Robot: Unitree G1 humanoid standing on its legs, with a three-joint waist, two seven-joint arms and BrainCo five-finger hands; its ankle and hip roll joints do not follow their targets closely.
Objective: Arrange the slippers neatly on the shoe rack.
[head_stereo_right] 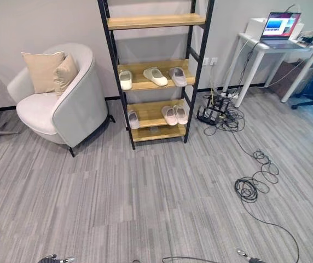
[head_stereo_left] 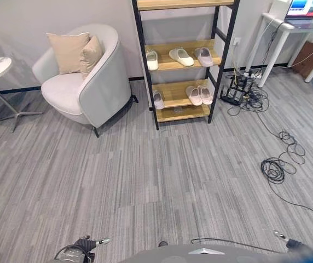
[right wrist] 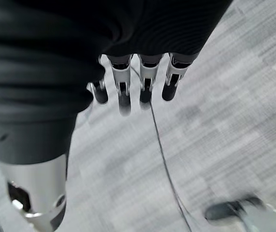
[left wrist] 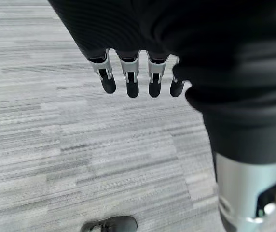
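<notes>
Six pale slippers [head_stereo_left: 181, 56] sit on the shoe rack [head_stereo_left: 185, 64], three on each of two wooden shelves, far ahead of the fingers. Left hand [left wrist: 133, 79] and right hand [right wrist: 133, 82] hang with straight fingers, holding nothing.

Ahead of me, left of centre — grey armchair [head_stereo_left: 85, 82] holding two beige cushions [head_stereo_left: 75, 50]. White desk [head_stereo_right: 266, 46] at far right carries an open laptop [head_stereo_right: 279, 24]; striped grey carpet [head_stereo_left: 145, 175] throughout.

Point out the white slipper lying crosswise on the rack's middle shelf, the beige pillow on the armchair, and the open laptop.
white crosswise slipper [head_stereo_left: 181, 56], left eye view, its upper.
beige pillow [head_stereo_left: 67, 51], left eye view, front face.
open laptop [head_stereo_right: 279, 25], right eye view, its screen.
</notes>
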